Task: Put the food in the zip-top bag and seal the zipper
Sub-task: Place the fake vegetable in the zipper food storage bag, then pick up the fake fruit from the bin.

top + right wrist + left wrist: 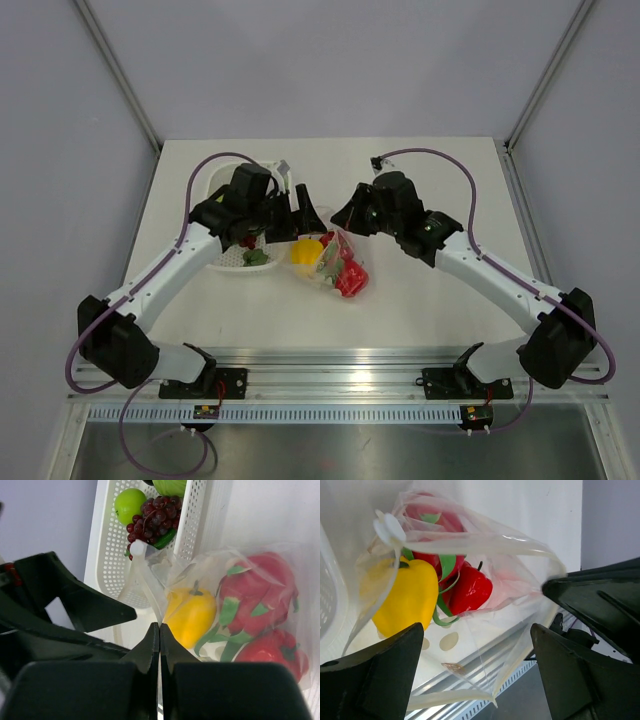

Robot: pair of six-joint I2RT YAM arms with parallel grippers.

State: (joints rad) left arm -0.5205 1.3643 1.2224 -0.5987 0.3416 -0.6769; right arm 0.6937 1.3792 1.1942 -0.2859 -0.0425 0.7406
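Right tool [159, 632] pressed together, pinching the zipper [485, 546] of the zip-top bag [345, 262] just beside the basket [107, 555] — left tool [476, 635] spread wide at its mouth. A hard tug could spill the yellow pepper [405, 597].

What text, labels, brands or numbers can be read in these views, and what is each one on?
No text can be read in any view.
Small coloured tags below the arm bases: too small to read.
Brownish patch on the zip-top bag: blurred, no letters made out.
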